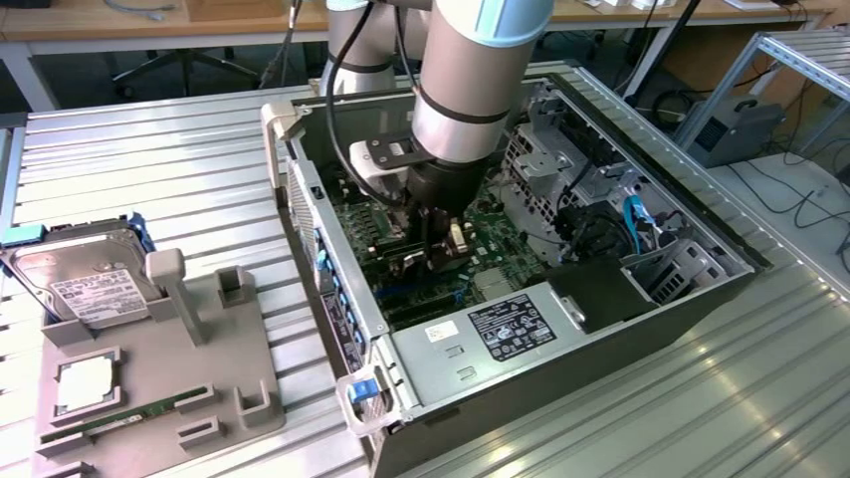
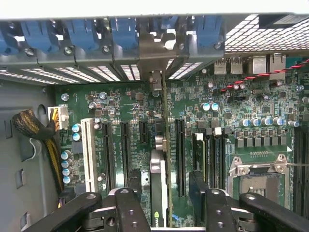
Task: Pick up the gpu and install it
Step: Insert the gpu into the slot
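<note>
Gleaming ribbed table (image 1: 146,149), wooden desk (image 1: 80,25) behind

One camera sits high and back, looking down on the tabletop (image 1: 159,149), the open computer case (image 1: 664,329) and my arm (image 1: 465,90). My wrist camera looks down, very close, past my end effector (image 2: 164,208). Both see the green board (image 2: 130,104) inside.
</note>
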Controlling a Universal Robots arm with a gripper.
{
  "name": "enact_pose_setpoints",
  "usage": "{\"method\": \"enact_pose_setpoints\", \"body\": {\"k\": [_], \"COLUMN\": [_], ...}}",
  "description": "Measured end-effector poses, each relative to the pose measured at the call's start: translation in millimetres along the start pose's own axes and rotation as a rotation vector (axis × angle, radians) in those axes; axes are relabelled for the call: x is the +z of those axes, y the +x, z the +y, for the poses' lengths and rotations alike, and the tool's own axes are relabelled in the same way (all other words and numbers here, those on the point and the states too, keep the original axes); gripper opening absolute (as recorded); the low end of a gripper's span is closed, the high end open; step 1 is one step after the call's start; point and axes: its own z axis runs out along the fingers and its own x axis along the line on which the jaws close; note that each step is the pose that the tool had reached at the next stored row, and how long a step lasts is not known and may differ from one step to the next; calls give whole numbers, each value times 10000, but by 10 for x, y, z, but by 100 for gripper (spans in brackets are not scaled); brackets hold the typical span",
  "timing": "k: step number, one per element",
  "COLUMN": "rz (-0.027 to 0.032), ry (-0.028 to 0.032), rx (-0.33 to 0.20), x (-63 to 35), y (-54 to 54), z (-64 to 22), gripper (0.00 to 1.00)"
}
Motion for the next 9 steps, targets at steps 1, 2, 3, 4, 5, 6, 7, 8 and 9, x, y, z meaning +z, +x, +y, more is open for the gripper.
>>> {"method": "enact_pose_setpoints", "body": {"k": [1,2,3,4,5,6,7,8,9], "rz": [-2,-2,-1,-5,-5,-6,-2,-3,-3], "ry": [1,1,1,3,2,3,1,1,1], "rx": [-1,-2,-1,0,0,-1,-1,-1,-1], "x": [-8,-22,-34,-33,-33,-33,-34,-34,-34], "y": [-1,-1,-2,0,0,-1,0,0,0], "z": [-3,-6,-7,-7,-7,-8,-8,-8,-8], "gripper": [53,53,53,53,53,53,53,51,51]}}
